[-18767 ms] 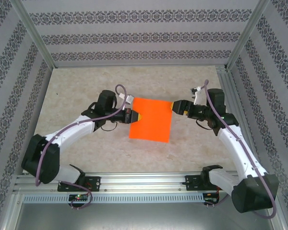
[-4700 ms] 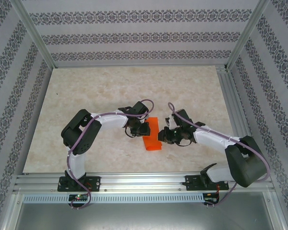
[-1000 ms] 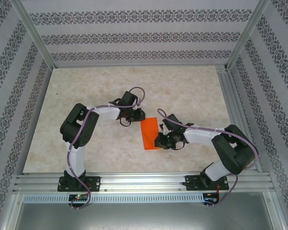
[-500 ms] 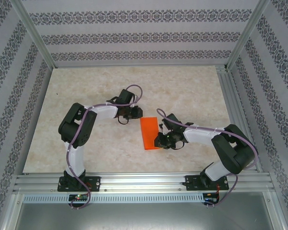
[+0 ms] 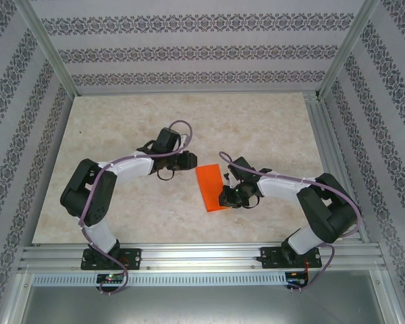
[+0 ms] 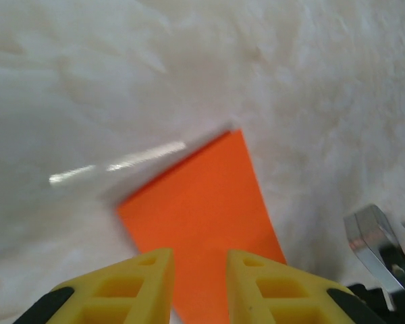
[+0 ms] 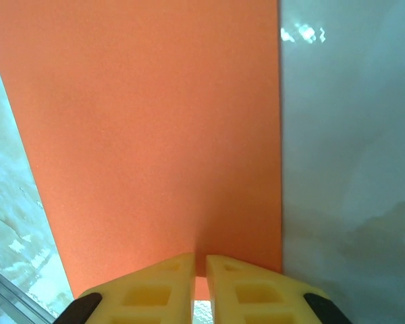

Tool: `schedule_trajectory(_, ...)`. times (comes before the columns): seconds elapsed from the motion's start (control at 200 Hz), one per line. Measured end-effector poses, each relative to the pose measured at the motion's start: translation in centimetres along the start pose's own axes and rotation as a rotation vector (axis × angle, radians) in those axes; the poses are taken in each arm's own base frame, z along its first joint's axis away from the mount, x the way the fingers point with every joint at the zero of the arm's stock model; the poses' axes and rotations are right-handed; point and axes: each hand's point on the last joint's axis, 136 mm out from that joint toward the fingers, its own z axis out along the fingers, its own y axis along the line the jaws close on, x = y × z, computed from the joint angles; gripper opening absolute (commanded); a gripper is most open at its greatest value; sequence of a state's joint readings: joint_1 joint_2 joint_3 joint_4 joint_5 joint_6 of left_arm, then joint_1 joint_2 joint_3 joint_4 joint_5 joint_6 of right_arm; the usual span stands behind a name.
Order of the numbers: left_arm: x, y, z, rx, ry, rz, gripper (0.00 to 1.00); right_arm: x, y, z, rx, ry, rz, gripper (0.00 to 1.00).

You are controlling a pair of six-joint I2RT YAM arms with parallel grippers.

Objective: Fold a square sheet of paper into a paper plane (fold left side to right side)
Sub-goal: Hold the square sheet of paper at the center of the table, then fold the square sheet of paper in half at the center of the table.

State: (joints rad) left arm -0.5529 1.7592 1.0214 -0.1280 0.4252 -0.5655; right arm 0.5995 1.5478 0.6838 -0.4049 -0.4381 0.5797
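Observation:
The square sheet of paper point(image 5: 210, 187) lies flat on the table as a narrow bright orange rectangle, folded over. My right gripper point(image 5: 223, 198) is at its near right edge. In the right wrist view the yellow fingers point(image 7: 160, 282) of that gripper point(image 7: 200, 260) are closed to a thin slit, their tips resting over the paper's point(image 7: 148, 135) near edge. My left gripper point(image 5: 190, 162) hangs just left of the sheet's far corner. It stands open point(image 6: 200, 256) with nothing between its fingers, the paper point(image 6: 202, 209) lying below and beyond the tips.
The pale marbled table top point(image 5: 121, 121) is ringed by patterned walls and a metal frame post point(image 5: 50, 50). An aluminium rail point(image 5: 202, 255) runs along the near edge. The right gripper's metal part point(image 6: 374, 236) shows at the left wrist view's right side.
The left arm has drawn back to the left, away from the sheet, with its gripper open. The right gripper stays on the paper's near right edge; the sheet has barely shifted.

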Motion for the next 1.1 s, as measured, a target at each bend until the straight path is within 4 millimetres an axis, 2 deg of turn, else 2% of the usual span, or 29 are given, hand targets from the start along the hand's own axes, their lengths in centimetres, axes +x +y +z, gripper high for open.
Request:
schedule_trajectory(0.12, 1.3, -0.8, 1.5, 0.035, 0.042, 0.006, 0.28, 0.0, 0.0, 0.0, 0.001, 0.001, -0.007, 0.15)
schedule_trajectory(0.345, 2.5, 1.3, 4.4, 0.003, 0.107, -0.033, 0.27, -0.1, 0.1, -0.2, 0.007, 0.002, -0.017, 0.17)
schedule_trajectory(0.51, 2.2, 1.5, 4.7, -0.004, 0.101, -0.033, 0.27, -0.9, 0.0, -1.0, 0.026, -0.018, -0.016, 0.21)
schedule_trajectory(0.644, 2.2, 1.6, 4.7, -0.011, 0.099, -0.033, 0.26, -1.9, 1.4, -3.2, -0.006, -0.094, -0.026, 0.22)
schedule_trajectory(0.744, 2.1, 1.7, 4.7, -0.014, 0.097, -0.033, 0.26, -2.8, 3.3, -5.1, -0.07, -0.177, -0.015, 0.2)
schedule_trajectory(0.814, 2.1, 1.7, 4.7, -0.017, 0.095, -0.033, 0.25, -3.3, 4.7, -5.5, -0.114, -0.215, -0.006, 0.19)
schedule_trajectory(0.949, 2.0, 1.8, 4.8, -0.02, 0.092, -0.033, 0.25, -2.8, 7.0, -3.9, -0.156, -0.194, -0.012, 0.19)
schedule_trajectory(1.104, 2.0, 1.8, 4.8, -0.022, 0.091, -0.033, 0.24, -1.9, 8.1, -0.7, -0.136, -0.116, -0.02, 0.19)
